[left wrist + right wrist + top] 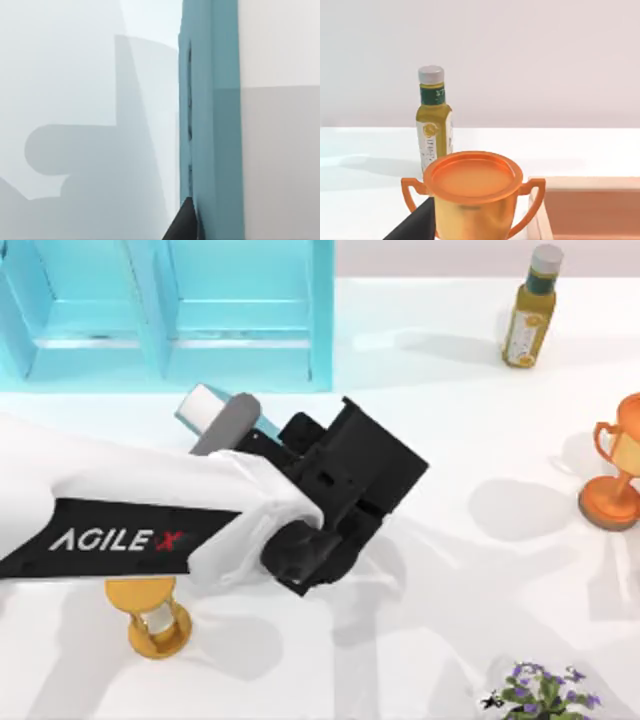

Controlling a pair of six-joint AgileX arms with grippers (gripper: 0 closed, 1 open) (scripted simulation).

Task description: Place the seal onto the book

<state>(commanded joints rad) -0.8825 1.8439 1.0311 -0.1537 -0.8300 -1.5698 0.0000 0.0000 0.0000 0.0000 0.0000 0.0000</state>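
Observation:
My left arm reaches across the middle of the table, and its black gripper (pixel 340 495) hangs right of centre. From under the arm a corner of the teal book (pixel 188 412) with white page edges sticks out, just in front of the shelf. The seal is hidden. In the left wrist view a dark teal strip (pixel 212 130) runs close past a black tip of the left gripper (pixel 184 225); I cannot tell whether that strip is the book. A dark part of my right gripper (pixel 415 226) shows at the trophy's side.
A cyan shelf unit (pixel 170 310) stands at the back left. An orange-brown hourglass (pixel 155 615) is at the front left. The olive bottle (pixel 530 310) (pixel 434 117) is at the back right, the orange trophy cup (pixel 615 475) (pixel 472 195) at the right edge, purple flowers (pixel 545 692) at the front right.

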